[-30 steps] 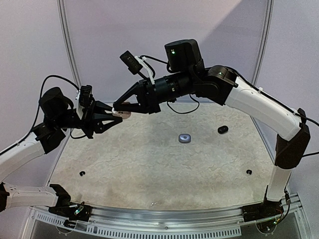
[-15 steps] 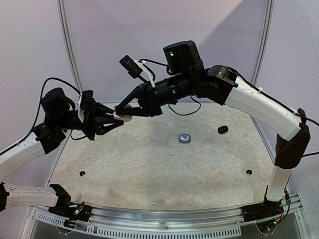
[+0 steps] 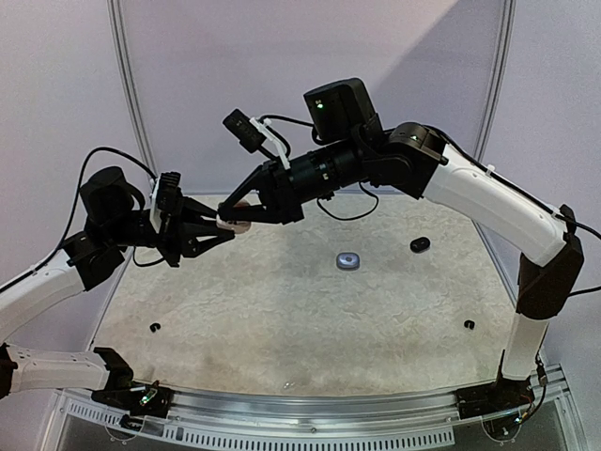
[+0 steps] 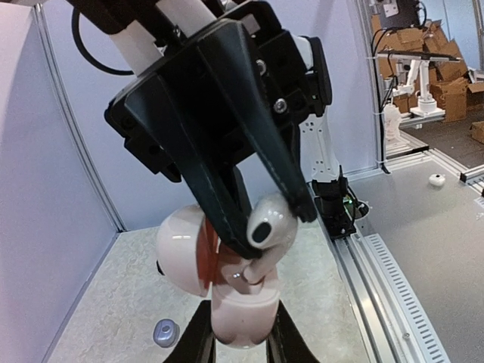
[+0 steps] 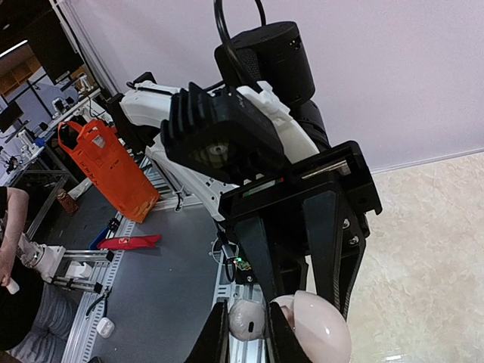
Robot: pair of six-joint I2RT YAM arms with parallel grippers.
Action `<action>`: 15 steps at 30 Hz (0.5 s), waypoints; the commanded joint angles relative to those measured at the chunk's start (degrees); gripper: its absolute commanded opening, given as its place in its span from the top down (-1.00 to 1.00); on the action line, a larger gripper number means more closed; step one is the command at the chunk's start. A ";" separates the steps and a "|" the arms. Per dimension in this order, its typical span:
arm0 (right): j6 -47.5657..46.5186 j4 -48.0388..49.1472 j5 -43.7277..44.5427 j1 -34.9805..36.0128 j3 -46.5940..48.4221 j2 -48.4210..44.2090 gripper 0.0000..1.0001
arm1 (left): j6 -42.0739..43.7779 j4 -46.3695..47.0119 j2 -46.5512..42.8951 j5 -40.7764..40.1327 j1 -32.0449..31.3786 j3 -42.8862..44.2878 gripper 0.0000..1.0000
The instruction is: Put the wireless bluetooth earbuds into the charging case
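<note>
Top external | grey case point(image 3: 349, 261) — table point(image 3: 282, 324) centre | black case point(image 3: 420, 245) — right of it

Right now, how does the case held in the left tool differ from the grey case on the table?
The white charging case is held in the air by the left tool; the silvery-grey case lies on the table. The white one's lid is swung open, with a white earbud in the right tool at its opening; the grey one looks shut. Both are small and rounded.

Glossy plastic case point(image 4: 240, 324), matt table point(image 3: 282, 315) (speckled)
</note>
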 commanded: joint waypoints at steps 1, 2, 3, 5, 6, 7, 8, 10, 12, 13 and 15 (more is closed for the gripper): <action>-1.48 -5.60 7.07 -0.82 -0.04 2.28 0.79 | -3.96 4.61 -1.05 3.97 -1.59 2.35 1.00; -1.58 -5.65 7.19 -0.82 -0.04 2.28 0.78 | -4.43 4.81 -1.21 4.22 -1.59 2.30 1.00; -1.64 -5.65 7.34 -0.78 0.00 2.28 0.77 | -4.71 4.89 -1.29 4.54 -1.59 2.22 1.00; -1.82 -5.80 7.63 -0.82 0.01 2.28 0.76 | -5.05 4.73 -1.44 4.72 -1.59 2.21 1.00; -2.05 -5.90 7.79 -0.77 -0.03 2.28 0.76 | -5.03 4.59 -1.44 4.92 -1.60 2.21 1.00; -2.25 -6.09 7.85 -0.87 0.00 2.21 0.76 | -5.08 4.56 -1.45 5.00 -1.59 2.25 1.00; -2.35 -6.29 7.86 -0.90 -0.03 2.20 0.76 | -5.08 4.60 -1.52 5.05 -1.59 2.29 1.00; -2.63 -6.90 7.31 -0.91 0.01 2.11 0.78 | -5.16 4.58 -1.53 5.03 -1.59 2.30 1.00; -2.95 -7.71 5.62 -1.05 -0.03 1.85 0.79 | -4.59 4.13 -1.54 5.08 -1.59 2.30 1.00; -3.19 -8.18 4.38 -1.08 -0.03 1.69 0.80 | -3.67 3.43 -1.54 5.19 -1.59 2.36 1.00; -3.86 -9.33 2.58 -1.08 0.04 1.27 0.79 | -0.61 1.20 -1.54 5.15 -1.59 2.66 1.00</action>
